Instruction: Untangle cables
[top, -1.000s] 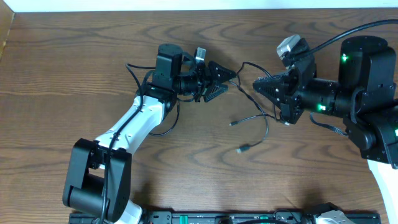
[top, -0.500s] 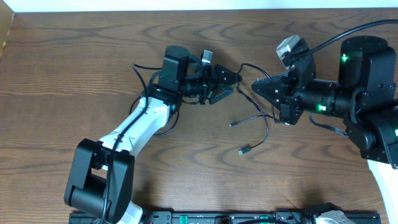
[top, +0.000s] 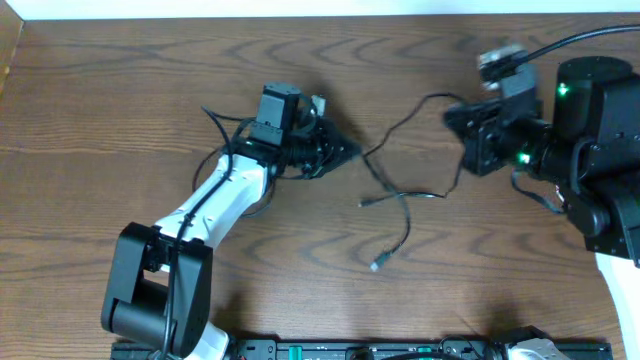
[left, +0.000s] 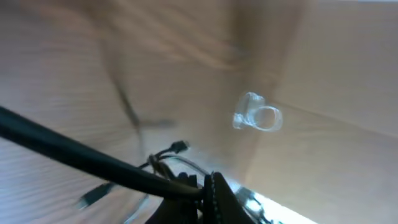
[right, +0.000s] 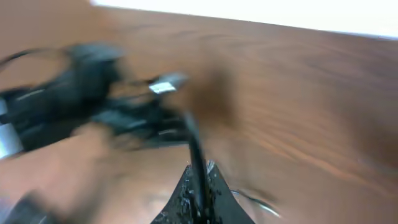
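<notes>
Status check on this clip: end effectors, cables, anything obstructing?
Left end effector shut on black cable. Right end effector likewise. Cable spans between them. No obstruction seen.

readable text: none | labels: none | wrist views: blurred

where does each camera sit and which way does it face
overhead: above the brown wooden table, looking straight down; left arm, right arm, left gripper, right gripper show.
left wrist: on the left arm, looking along its shut fingers at blurred tabletop.
right wrist: on the right arm, facing the left arm past its own fingers.
shared: all show the thin black cable.
</notes>
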